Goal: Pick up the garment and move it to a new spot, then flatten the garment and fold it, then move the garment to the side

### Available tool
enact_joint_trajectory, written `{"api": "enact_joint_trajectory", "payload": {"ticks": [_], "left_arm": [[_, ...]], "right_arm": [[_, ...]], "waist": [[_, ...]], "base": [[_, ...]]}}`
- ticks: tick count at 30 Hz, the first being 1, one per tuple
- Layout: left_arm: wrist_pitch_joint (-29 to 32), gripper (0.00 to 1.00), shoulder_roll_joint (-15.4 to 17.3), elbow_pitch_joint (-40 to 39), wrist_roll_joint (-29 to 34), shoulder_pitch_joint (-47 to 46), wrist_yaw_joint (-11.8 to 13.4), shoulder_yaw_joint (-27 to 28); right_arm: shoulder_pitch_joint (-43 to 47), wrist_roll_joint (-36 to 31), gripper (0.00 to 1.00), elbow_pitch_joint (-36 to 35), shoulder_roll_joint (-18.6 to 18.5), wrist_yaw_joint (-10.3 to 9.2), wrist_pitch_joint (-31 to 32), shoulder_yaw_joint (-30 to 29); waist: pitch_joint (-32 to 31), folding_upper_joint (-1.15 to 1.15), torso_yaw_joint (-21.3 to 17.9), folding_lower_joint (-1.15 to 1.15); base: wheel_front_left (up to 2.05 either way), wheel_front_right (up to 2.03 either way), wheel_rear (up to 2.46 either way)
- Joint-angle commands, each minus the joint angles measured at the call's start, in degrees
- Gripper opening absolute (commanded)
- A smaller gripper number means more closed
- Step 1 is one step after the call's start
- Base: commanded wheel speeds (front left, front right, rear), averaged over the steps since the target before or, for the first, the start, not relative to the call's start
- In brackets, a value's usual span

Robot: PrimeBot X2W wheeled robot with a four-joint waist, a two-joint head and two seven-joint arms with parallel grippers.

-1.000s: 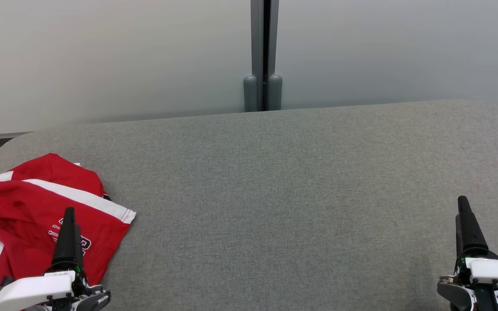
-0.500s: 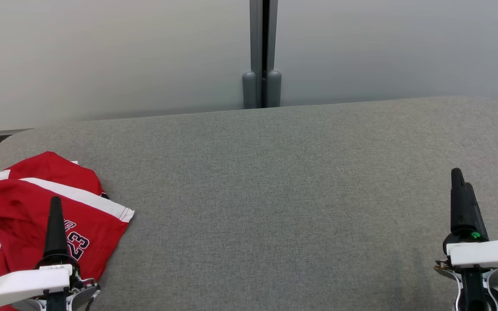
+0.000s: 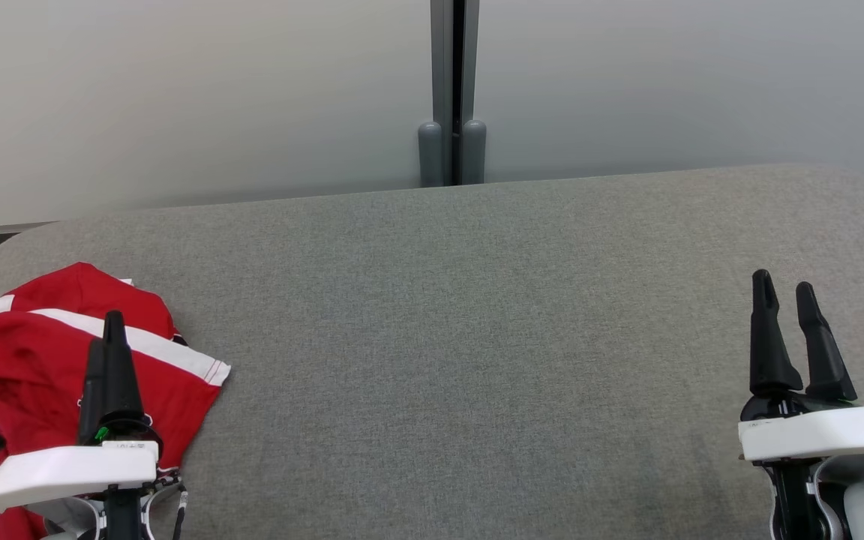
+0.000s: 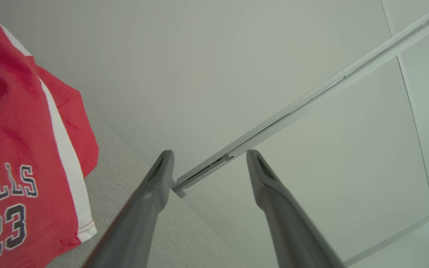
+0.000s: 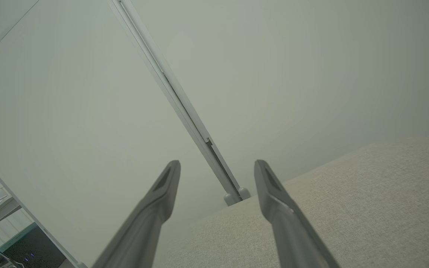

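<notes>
Where left gripper [image 3: 106, 330] covers garment [image 3: 19, 352], head view loses print, crops edge; left, right gripper [image 3: 784, 289] fingers apart.

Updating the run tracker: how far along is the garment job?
Done: nothing yet. The red Bulls jersey lies crumpled at the left end of the grey cushion. In hand: nothing held; the left gripper sits by the jersey and the right gripper is over bare cushion, both with jaws open. Left: pick up, relocate, flatten, fold, move aside.
</notes>
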Motion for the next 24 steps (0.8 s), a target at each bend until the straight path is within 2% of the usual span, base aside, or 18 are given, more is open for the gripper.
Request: {"api": "enact_joint_trajectory", "payload": {"ticks": [1,5,15,24], "left_arm": [[-0.5,1.00,0.4,-1.3,2.1,-0.4,0.5,-0.3],[-1.2,1.00,0.4,-2.5,7.0,0.2,2.0,-2.0],[-2.8,1.00,0.4,-2.1,26.3,1.7,5.5,-7.9],[-4.0,1.00,0.5,-0.1,36.4,1.9,8.2,-10.8]], "right_arm": [[-0.8,-2.1,1.00,-0.8,-0.5,0.01,-0.6,0.3],[-0.5,-6.3,1.00,0.0,-0.5,0.01,-1.3,0.7],[-0.3,-15.3,1.00,1.3,-0.2,0.01,-3.0,1.8],[0.0,-21.6,1.00,2.0,0.0,0.01,-4.1,2.7]], "waist": [[0.0,0.00,0.0,0.00],[-0.1,0.00,-0.1,0.00],[-0.2,0.00,-0.3,0.00],[-0.2,0.00,-0.5,0.00]], "base": [[0.00,0.00,0.00],[0.00,0.00,0.00],[0.00,0.00,0.00],[0.00,0.00,0.00]]}}
